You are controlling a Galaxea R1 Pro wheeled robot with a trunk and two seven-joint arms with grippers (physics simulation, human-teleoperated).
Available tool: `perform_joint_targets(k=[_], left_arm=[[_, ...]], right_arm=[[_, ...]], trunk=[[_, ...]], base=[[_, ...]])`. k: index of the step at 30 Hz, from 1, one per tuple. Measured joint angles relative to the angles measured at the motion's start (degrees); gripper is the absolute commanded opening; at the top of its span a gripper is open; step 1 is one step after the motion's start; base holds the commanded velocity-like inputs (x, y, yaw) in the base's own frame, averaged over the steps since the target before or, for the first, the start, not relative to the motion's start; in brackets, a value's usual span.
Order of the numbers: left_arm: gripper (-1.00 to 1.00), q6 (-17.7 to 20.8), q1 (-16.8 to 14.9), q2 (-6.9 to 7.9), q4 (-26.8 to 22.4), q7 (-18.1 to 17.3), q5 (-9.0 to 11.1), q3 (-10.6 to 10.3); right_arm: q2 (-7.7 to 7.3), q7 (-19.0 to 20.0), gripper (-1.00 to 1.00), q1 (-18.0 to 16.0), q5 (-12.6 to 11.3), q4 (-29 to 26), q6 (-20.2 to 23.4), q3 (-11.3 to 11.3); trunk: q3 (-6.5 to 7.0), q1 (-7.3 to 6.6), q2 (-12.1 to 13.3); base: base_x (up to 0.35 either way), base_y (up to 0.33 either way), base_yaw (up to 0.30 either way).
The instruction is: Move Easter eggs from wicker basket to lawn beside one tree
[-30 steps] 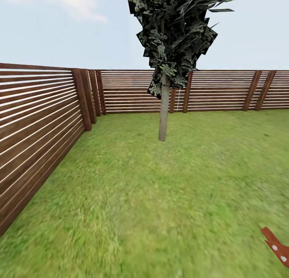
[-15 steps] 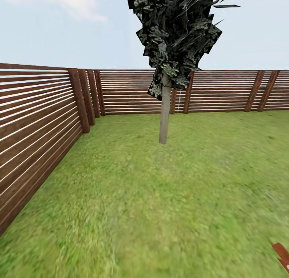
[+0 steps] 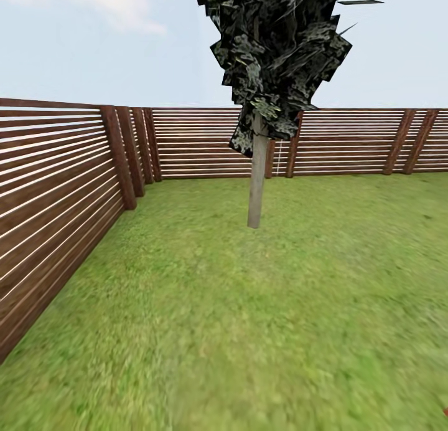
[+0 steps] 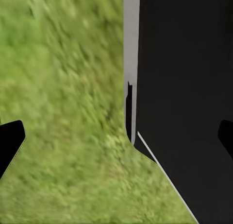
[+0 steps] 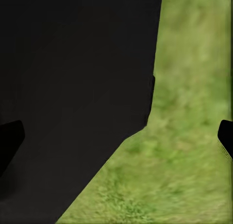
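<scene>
From the head camera, a fenced garden corner opens out: the lawn (image 3: pixel 261 319) runs flat and mottled green up to a brown slatted fence (image 3: pixel 56 188) that lines the left side and the far end, under a pale sky (image 3: pixel 93 38). A tree (image 3: pixel 256 169) stands on the grass ahead, its straight grey-brown trunk rising into a dark, ragged canopy.

The wrist cameras look down instead. In the left wrist view, the left gripper (image 4: pixel 116 136) shows as two dark fingertips (image 4: pixel 9 141) at opposite edges of the picture, set wide apart with nothing between them but blurred grass and a black part of the robot's body (image 4: pixel 184 88) with a pale grey edge. In the right wrist view, the right gripper (image 5: pixel 116 136) is spread equally wide and empty, its fingertips (image 5: pixel 225 136) framing more grass and another large black part of the robot.

Both grippers hang close over the lawn beside the robot's body, while the tree stands well ahead of them, far beyond either one's reach.
</scene>
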Motion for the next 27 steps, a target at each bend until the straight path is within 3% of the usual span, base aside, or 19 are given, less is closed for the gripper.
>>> perform_joint_targets(k=[27], left_arm=[[1.0,0.1,0.0,0.45,-1.5,0.0,-0.1,0.0]], right_arm=[[-0.29,-0.3,1.0,0.0,0.0,0.0,0.0,-0.1]], trunk=[[0.0,0.01,0.0]], base=[[0.323,0.066,0.0]])
